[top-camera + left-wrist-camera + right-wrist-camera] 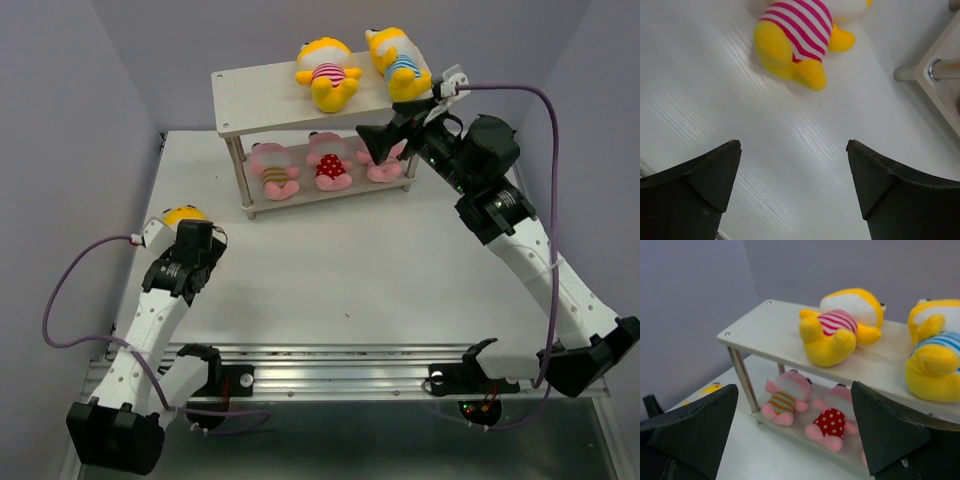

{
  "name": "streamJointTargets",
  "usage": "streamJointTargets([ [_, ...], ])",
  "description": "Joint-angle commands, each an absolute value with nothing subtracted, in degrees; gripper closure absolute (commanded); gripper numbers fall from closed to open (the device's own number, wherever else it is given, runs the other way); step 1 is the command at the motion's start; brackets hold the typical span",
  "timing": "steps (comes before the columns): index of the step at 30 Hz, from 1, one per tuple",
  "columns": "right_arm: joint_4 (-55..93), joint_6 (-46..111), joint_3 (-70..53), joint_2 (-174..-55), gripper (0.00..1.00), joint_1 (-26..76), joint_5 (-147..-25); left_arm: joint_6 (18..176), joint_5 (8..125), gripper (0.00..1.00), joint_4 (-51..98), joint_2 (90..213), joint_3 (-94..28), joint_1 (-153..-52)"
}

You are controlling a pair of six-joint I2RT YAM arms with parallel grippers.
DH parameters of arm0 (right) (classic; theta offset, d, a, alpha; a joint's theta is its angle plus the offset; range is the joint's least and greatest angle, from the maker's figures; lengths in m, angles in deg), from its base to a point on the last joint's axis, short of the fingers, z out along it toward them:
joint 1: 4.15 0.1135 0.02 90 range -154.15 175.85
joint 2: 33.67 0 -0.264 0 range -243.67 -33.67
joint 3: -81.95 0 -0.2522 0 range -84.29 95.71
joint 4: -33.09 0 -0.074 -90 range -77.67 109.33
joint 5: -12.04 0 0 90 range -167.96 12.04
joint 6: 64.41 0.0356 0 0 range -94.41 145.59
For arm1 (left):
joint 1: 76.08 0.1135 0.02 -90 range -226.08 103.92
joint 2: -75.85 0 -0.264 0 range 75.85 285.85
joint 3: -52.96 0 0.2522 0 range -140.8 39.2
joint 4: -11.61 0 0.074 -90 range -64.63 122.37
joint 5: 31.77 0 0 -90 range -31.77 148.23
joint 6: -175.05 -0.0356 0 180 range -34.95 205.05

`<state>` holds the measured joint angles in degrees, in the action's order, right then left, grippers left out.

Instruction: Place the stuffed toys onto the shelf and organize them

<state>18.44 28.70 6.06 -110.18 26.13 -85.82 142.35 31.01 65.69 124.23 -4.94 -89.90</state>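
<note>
The pale wooden shelf (260,95) stands at the far middle of the table. On its top board lie a yellow pink-striped toy (327,72) and a yellow blue-striped toy (397,60). On its lower board lie three pink toys: yellow-striped (275,170), red dotted (330,165) and pink-striped (385,168), the last partly hidden by my right gripper (378,140). That gripper is open and empty in front of the shelf (765,327). A third yellow pink-striped toy (795,40) lies on the table just beyond my open, empty left gripper (794,150); in the top view this toy (183,213) shows at the left.
The shelf's near left leg (940,70) and lower board edge are at the right of the left wrist view. Purple walls close in the left, back and right. Purple cables hang from both arms.
</note>
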Motion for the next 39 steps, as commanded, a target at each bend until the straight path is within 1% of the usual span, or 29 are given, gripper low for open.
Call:
streamJointTargets([
  [1, 23.89, 29.89, -4.72, -102.42, 0.00, 25.73, -92.98, 137.10, 30.98, 0.01, 64.75, 127.09, -7.12, -80.95],
  [5, 27.49, 33.13, -17.45, -96.70, 0.00, 25.73, -90.28, 134.45, 33.71, 0.01, 62.82, 130.42, -8.17, -74.07],
  [10, 29.34, 37.10, -25.56, -93.62, 0.00, 25.73, -86.84, 133.22, 34.76, 0.01, 59.22, 132.89, -8.26, -69.67],
  [14, 29.34, 38.33, -28.83, -93.70, 0.00, 25.73, -85.61, 133.57, 36.69, 0.01, 54.82, 135.79, -6.86, -68.17],
  [18, 29.26, 38.07, -31.11, -92.65, 0.00, 25.73, -86.48, 134.27, 36.08, 0.02, 51.58, 140.09, -6.59, -67.03],
  [21, 29.08, 37.63, -32.43, -92.30, 0.00, 25.73, -85.96, 132.87, 38.62, 0.10, 48.68, 142.90, -6.94, -66.32],
  [22, 28.91, 37.46, -32.52, -92.30, 0.00, 25.73, -85.26, 132.95, 38.46, 0.14, 48.66, 143.78, -7.03, -66.23],
  [24, 27.42, 37.11, -31.91, -92.47, 0.00, 25.73, -83.68, 133.74, 37.23, 0.19, 49.54, 145.80, -7.29, -66.14],
  [27, 26.88, 36.75, -31.56, -92.47, 0.00, 25.73, -81.30, 134.18, 36.87, 0.30, 48.15, 146.25, -6.34, -66.14],
  [29, 26.71, 36.32, -31.73, -92.21, 0.00, 25.73, -80.86, 134.27, 36.79, 0.33, 46.82, 145.99, -5.37, -66.06],
  [31, 26.10, 36.22, -31.64, -91.94, 0.00, 25.73, -80.25, 134.36, 36.87, 0.33, 45.59, 146.43, -4.57, -66.06],
  [32, 25.74, 36.05, -31.64, -91.77, 0.00, 25.73, -80.07, 134.27, 36.96, 0.37, 45.33, 146.87, -4.48, -65.97],
  [36, 24.69, 35.87, -31.64, -90.98, 0.00, 25.73, -78.75, 134.45, 36.52, 0.43, 45.41, 149.24, -4.83, -66.06],
  [37, 24.51, 35.87, -31.64, -90.80, 0.00, 25.73, -78.49, 134.27, 36.78, 0.46, 44.72, 149.85, -4.75, -66.06],
  [38, 24.42, 35.79, -31.82, -90.37, 0.00, 25.73, -78.40, 134.10, 37.22, 0.55, 44.36, 149.94, -4.66, -66.06],
  [39, 24.25, 35.78, -31.82, -90.19, 0.00, 25.73, -78.22, 134.09, 37.22, 0.61, 44.18, 150.03, -4.57, -66.06],
])
